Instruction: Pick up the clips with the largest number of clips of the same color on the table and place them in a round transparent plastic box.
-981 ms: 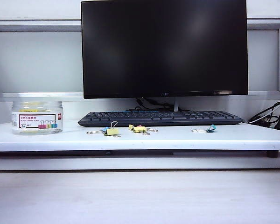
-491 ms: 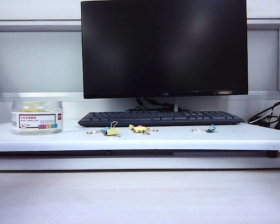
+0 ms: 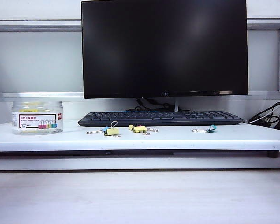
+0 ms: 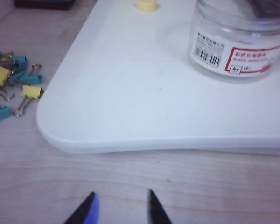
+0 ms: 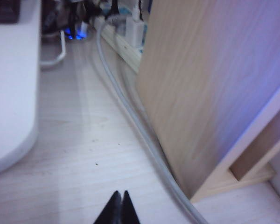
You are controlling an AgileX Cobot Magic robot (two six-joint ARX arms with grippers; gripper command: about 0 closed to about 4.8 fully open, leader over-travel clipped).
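Left gripper (image 4: 119, 207): seen only in the left wrist view; jaws parted with a clear gap, nothing between them, touching nothing; it hangs over the pale wood tabletop (image 4: 130, 177) just short of the rounded edge of the white raised shelf (image 4: 130, 93).
Right gripper (image 5: 118, 207): seen only in the right wrist view; the two dark tips are pressed together, closed on nothing; it hangs over the pale wood top beside a grey cable (image 5: 144, 135) and an upright wooden panel (image 5: 210, 84).
Round transparent plastic box (image 3: 37, 117): stands upright at the left end of the white shelf, well apart from both grippers; something yellow behind it shows through the wall.
Box label: white with a red border, a row of coloured clip pictures and a small red mark; the left wrist view adds a barcode; the printed text is too small to read.
Pale-yellow clips (image 3: 113, 131): on the shelf in front of the black keyboard (image 3: 161, 118), in two small groups near the middle, mixed with blue and pink ones.
Teal clip (image 3: 211, 128): alone, further right on the shelf.
Loose clips off the shelf (image 4: 11, 86): yellow and teal, on the wood top by the shelf corner.
Monitor (image 3: 164, 48): dark screen; the badge on its lower bezel is illegible.
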